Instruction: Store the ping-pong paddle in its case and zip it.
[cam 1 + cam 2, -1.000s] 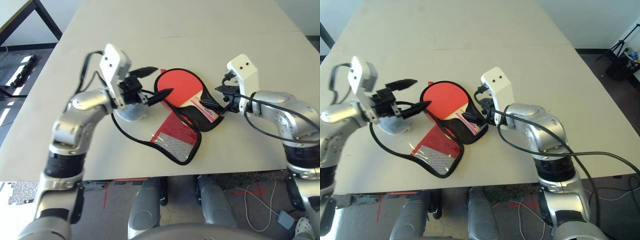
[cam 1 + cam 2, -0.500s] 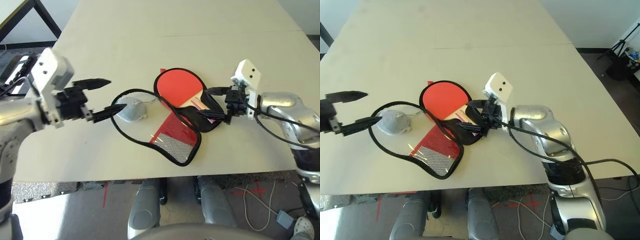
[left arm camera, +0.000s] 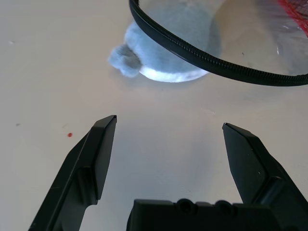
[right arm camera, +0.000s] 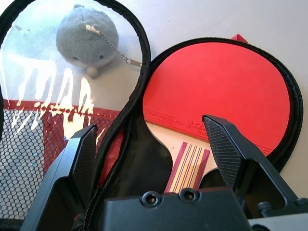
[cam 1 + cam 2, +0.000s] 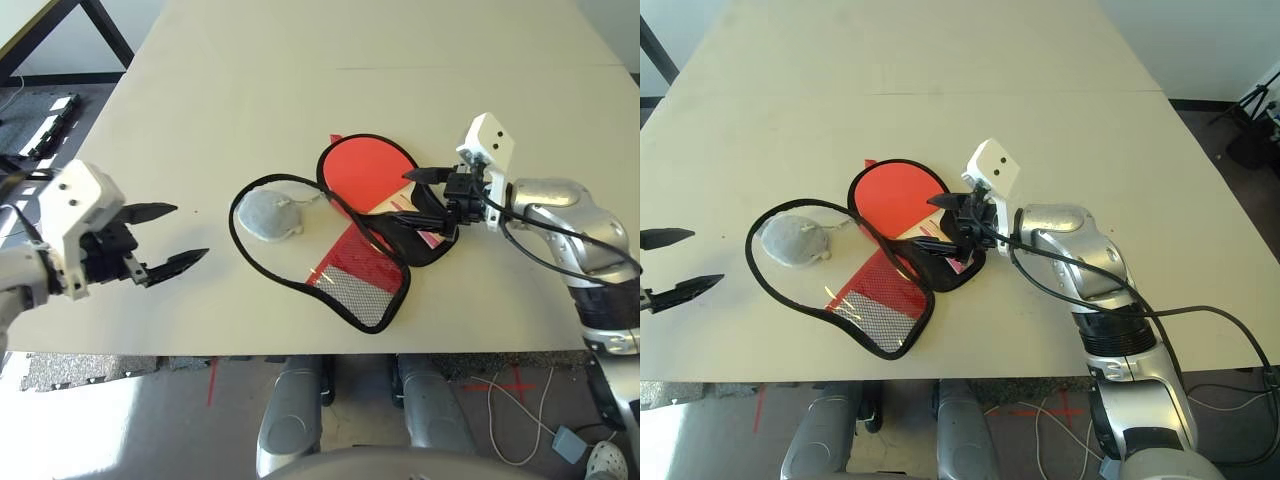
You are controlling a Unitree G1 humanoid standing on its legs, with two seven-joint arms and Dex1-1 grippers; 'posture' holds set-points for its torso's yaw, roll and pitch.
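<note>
The ping-pong paddle (image 5: 365, 168) lies red face up in the lower half of the case (image 5: 425, 245), its striped handle (image 4: 187, 161) pointing toward my right gripper. The case is unzipped, and its lid with the red and grey mesh pocket (image 5: 352, 280) is folded out toward the table's front. The lid's black zipper edging (image 3: 216, 65) loops around a grey soft lump (image 5: 265, 215). My right gripper (image 5: 398, 194) is open, its fingers on either side of the handle end. My left gripper (image 5: 185, 232) is open and holds nothing, well left of the case over bare table.
The lump hangs on a small chain (image 4: 113, 50) running to the case. The table's front edge (image 5: 200, 352) runs just below both arms. A black table frame (image 5: 105, 20) stands at the far left on the floor.
My left arm has pulled back to the left, away from the case and the lump. My right gripper has turned and come in over the paddle's handle.
</note>
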